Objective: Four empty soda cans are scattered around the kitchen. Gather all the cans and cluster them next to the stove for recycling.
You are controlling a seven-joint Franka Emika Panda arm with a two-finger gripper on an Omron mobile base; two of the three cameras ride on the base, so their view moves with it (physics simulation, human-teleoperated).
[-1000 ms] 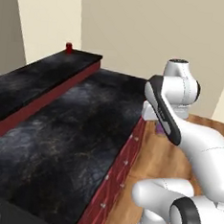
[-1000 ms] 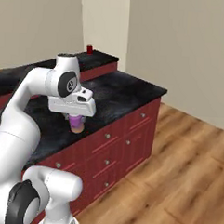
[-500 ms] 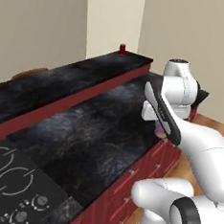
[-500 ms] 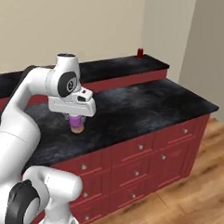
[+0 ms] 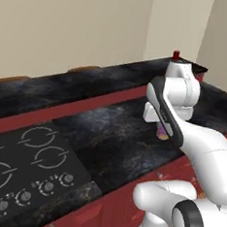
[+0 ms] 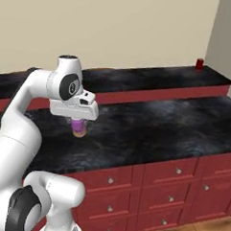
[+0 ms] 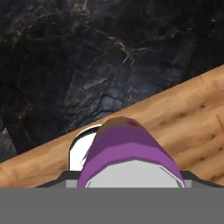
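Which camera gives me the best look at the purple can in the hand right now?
The hand view: the purple can shows large, with its silver top nearest the camera. The right base view shows its lower part under the hand; the left base view, a sliver behind the arm.

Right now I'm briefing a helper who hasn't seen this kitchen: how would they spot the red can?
Find the raised back counter along the cream wall and follow it away from the stove to its far end by the wall corner. The red can stands there alone, upright near the edge. It is red all over, unlike the purple can held under the fingers.
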